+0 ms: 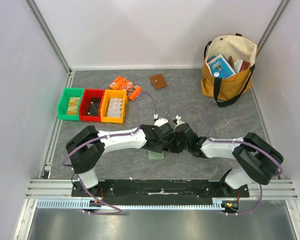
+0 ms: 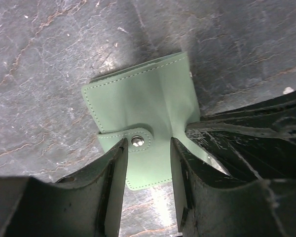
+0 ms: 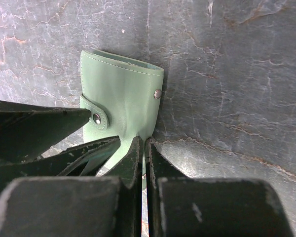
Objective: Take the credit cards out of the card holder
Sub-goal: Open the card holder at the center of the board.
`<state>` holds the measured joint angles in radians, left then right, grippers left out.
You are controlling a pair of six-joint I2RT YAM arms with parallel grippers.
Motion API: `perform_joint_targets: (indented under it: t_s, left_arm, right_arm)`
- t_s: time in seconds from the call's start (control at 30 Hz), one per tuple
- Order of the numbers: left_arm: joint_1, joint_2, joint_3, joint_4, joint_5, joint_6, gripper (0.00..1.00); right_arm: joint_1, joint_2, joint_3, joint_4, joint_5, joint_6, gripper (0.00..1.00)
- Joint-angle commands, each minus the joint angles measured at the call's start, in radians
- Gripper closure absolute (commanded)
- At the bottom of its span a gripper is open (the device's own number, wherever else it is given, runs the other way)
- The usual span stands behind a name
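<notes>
Your card holder [image 2: 138,94] lies shut on the table [image 2: 39,74], tab [image 2: 116,140] snapped. The right gripper [image 3: 143,145] pinches its edge, nearly closed; the left gripper [image 2: 148,145] sits part open astride the tab. It looks light and floppy: pin it, lift the tab

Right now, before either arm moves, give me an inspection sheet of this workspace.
Surface: dark grey veined table, no spills seen.
Job's things: card holder lies between the arms, its snap tab fastened; no credit cards seen.
Clutter: green bin, red bin and yellow bin in a row with small items inside; orange packet; brown wallet; tote bag holding books.
Grippers: left gripper open, fingers either side of the tab; right gripper appears closed on the holder's edge.
Cables: purple cables loop from both arms, one loop near the yellow bin.
Surroundings: white walls, metal frame.
</notes>
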<state>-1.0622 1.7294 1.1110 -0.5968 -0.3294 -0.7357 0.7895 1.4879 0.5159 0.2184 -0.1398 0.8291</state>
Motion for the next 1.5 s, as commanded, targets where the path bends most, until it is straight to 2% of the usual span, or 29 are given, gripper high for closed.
perform_joint_targets:
  t_s: [0.0, 0.33, 0.4, 0.43, 0.57, 0.63, 0.8, 0.9, 1.1, 1.17, 1.27, 1.47]
  left_arm:
    - [-0.004, 0.028, 0.049, -0.063, -0.066, 0.032, 0.54]
    - [-0.005, 0.110, 0.082, -0.087, -0.063, 0.071, 0.56]
    - [-0.004, 0.116, 0.092, -0.095, -0.065, 0.078, 0.74]
    - [-0.005, 0.113, 0.093, -0.101, -0.069, 0.078, 0.79]
    - [-0.002, 0.081, 0.105, -0.116, -0.095, 0.082, 0.89]
    - [-0.002, 0.053, 0.112, -0.127, -0.114, 0.087, 0.98]
    - [0.033, -0.056, 0.101, -0.120, -0.142, 0.104, 0.98]
    - [0.079, -0.149, 0.046, -0.068, -0.131, 0.116, 0.98]
    - [0.220, -0.324, -0.164, 0.150, 0.025, 0.087, 0.98]
    - [0.252, -0.366, -0.255, 0.242, 0.094, 0.052, 0.98]
    - [0.268, -0.393, -0.370, 0.382, 0.174, -0.034, 0.98]
    - [0.266, -0.399, -0.545, 0.594, 0.256, -0.198, 0.98]
  right_arm:
    - [0.005, 0.011, -0.017, 0.006, 0.043, 0.004, 1.00]
    - [0.007, 0.003, -0.019, 0.001, 0.045, 0.007, 1.00]
    - [0.005, -0.001, -0.019, 0.001, 0.046, 0.005, 1.00]
    - [0.005, -0.002, -0.019, 0.001, 0.048, 0.005, 1.00]
    - [0.007, -0.009, -0.020, -0.004, 0.051, 0.005, 1.00]
    - [0.005, -0.014, -0.019, -0.007, 0.051, -0.001, 1.00]
    - [0.004, -0.028, -0.011, -0.017, 0.055, -0.024, 1.00]
    - [-0.009, -0.034, -0.002, -0.022, 0.055, -0.045, 1.00]
    - [-0.065, -0.025, 0.067, -0.085, 0.058, -0.140, 1.00]
    - [-0.070, -0.002, 0.120, -0.141, 0.068, -0.201, 0.95]
    - [-0.069, 0.034, 0.194, -0.217, 0.089, -0.278, 0.80]
    - [-0.024, 0.015, 0.294, -0.379, 0.190, -0.387, 0.31]
